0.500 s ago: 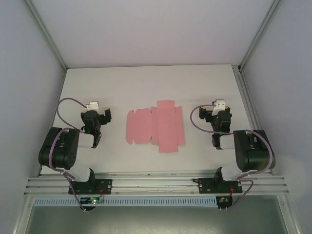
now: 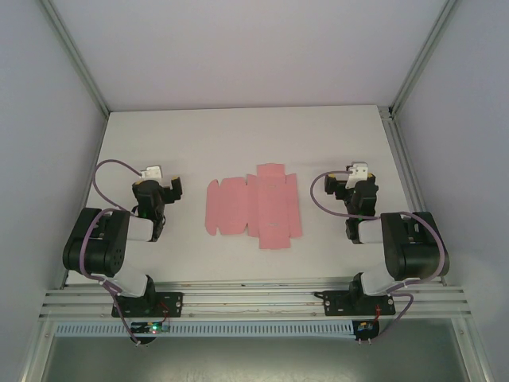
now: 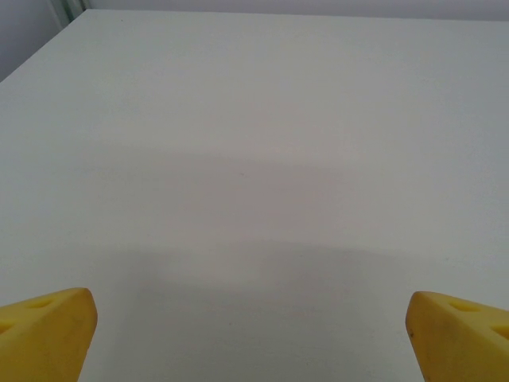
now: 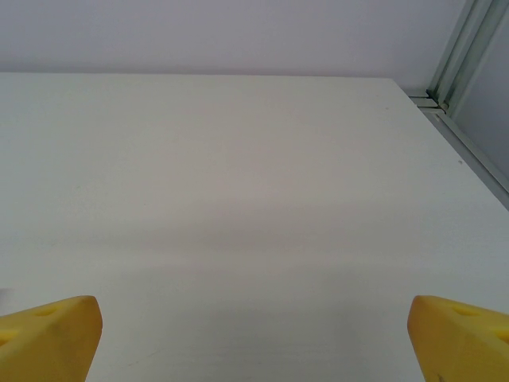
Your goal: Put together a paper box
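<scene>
Flanking the flat, creased pink paper box point(image 2: 253, 205), left fingers point(image 3: 44, 336) and right fingers point(image 4: 48, 338) gape wide.

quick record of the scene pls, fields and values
paper box: pink die-cut sheet, unfolded, lying flat on the table
left claw: open, empty, left of the sheet, not touching it
right claw: open, empty, right of the sheet, not touching it
progress: no flap folded yet

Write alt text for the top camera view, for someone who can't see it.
An unfolded pink paper box lies flat at the middle of a white table. The left arm and right arm sit folded either side, apart from it.
</scene>
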### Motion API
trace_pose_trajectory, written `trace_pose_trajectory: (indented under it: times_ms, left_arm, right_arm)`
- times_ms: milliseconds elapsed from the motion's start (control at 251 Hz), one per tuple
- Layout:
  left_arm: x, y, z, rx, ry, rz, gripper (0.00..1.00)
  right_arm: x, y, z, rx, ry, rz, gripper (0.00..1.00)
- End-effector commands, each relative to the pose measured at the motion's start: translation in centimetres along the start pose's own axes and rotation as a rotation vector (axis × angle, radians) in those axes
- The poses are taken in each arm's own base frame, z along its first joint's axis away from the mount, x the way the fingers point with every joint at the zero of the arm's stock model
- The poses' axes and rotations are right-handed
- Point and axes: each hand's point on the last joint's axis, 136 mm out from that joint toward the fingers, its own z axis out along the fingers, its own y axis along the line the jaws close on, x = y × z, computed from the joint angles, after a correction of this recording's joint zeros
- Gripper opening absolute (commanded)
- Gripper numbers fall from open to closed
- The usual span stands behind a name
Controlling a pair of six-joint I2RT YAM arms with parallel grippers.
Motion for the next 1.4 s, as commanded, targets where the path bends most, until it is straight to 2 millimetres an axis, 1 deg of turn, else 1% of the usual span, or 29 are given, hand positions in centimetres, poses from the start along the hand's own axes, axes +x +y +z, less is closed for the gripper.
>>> trace_pose_trajectory:
  times_ms: [0, 180, 192, 555, 611, 690, 746, 802, 834, 870, 914, 950, 1006, 1034, 1077, 1125, 1193, 1265, 1301, 1305, 1321, 1369, 1397]
  left_arm:
    - [-1.5, -0.1, 0.1, 0.016, -0.031, 0.016, 1.0]
    - [-1.4, -0.1, 0.1, 0.016, -0.031, 0.016, 1.0]
    - [-1.5, -0.1, 0.1, 0.016, -0.032, 0.017, 1.0]
    - [-1.5, -0.1, 0.1, 0.018, -0.032, 0.018, 1.0]
    - [-2.2, -0.3, 0.1, 0.021, -0.037, 0.019, 1.0]
    - [-3.5, 0.8, -0.2, -0.05, 0.015, 0.004, 1.0]
    - [-4.8, 1.5, -1.0, -0.093, 0.021, -0.011, 1.0]
    - [-6.2, 2.2, -2.0, -0.13, 0.024, -0.087, 1.0]
    - [-7.0, 1.9, -2.6, -0.113, 0.029, -0.144, 1.0]
    - [-7.8, 0.5, -3.1, -0.035, 0.052, -0.175, 1.0]
    - [-8.3, -1.3, -3.7, 0.054, 0.105, -0.214, 1.0]
    - [-8.1, -1.9, -4.1, 0.071, 0.163, -0.257, 1.0]
    - [-7.0, -2.7, -4.7, 0.081, 0.275, -0.316, 1.0]
    - [-6.2, -3.3, -5.1, 0.09, 0.326, -0.334, 1.0]
    - [-4.7, -4.2, -5.6, 0.111, 0.398, -0.354, 1.0]
    - [-3.2, -5.4, -6.1, 0.143, 0.463, -0.365, 1.0]
    - [-1.0, -7.3, -7.1, 0.194, 0.561, -0.363, 1.0]
    - [0.7, -9.2, -8.0, 0.253, 0.635, -0.36, 1.0]
    - [1.2, -10.2, -8.4, 0.29, 0.659, -0.364, 1.0]
    - [1.2, -10.3, -8.4, 0.294, 0.662, -0.364, 1.0]
    - [1.5, -10.7, -8.5, 0.31, 0.673, -0.368, 1.0]
    - [2.0, -11.8, -8.9, 0.35, 0.7, -0.377, 1.0]
    - [2.2, -12.2, -9.0, 0.36, 0.713, -0.379, 1.0]
  right_arm:
    - [-1.3, 0.3, 0.1, -0.01, -0.043, 0.019, 0.98]
    - [-1.6, 0.3, 0.2, -0.009, -0.048, 0.019, 0.98]
    - [-1.3, 0.3, 0.1, -0.009, -0.043, 0.019, 0.98]
    - [-1.4, 0.2, 0.1, -0.006, -0.045, 0.019, 0.98]
    - [-1.4, 0.3, 0.1, -0.007, -0.045, 0.02, 0.98]
    - [-2.1, 0.7, 0.3, -0.032, -0.043, 0.014, 0.98]
    - [-3.2, 1.5, 0.1, -0.063, -0.012, -0.011, 0.98]
    - [-4.6, 0.8, -0.3, 0.002, 0.025, -0.013, 0.98]
    - [-5.7, 0.5, -0.6, 0.022, 0.028, 0.015, 0.98]
    - [-6.5, 0.6, -1.0, 0.021, 0.033, 0.062, 0.98]
    - [-7.2, 1.7, -1.5, -0.039, 0.045, 0.107, 0.98]
    - [-7.6, 2.6, -1.8, -0.08, 0.065, 0.169, 0.98]
    - [-7.2, 5.2, -2.5, -0.16, 0.14, 0.212, 0.98]
    - [-6.7, 6.4, -2.9, -0.179, 0.185, 0.233, 0.96]
    - [-5.5, 8.5, -3.5, -0.216, 0.268, 0.255, 0.94]
    - [-4.0, 11.1, -4.2, -0.273, 0.362, 0.267, 0.88]
    - [-2.0, 14.6, -5.0, -0.345, 0.472, 0.24, 0.83]
    - [0.3, 17.8, -5.5, -0.41, 0.575, 0.204, 0.79]
    - [1.2, 19.4, -5.6, -0.455, 0.616, 0.188, 0.77]
    - [1.0, 19.6, -5.5, -0.459, 0.615, 0.188, 0.77]
    - [1.7, 20.1, -5.6, -0.47, 0.638, 0.182, 0.76]
    - [3.1, 21.5, -5.4, -0.508, 0.692, 0.161, 0.67]
    - [4.1, 21.7, -5.1, -0.501, 0.73, 0.158, 0.63]
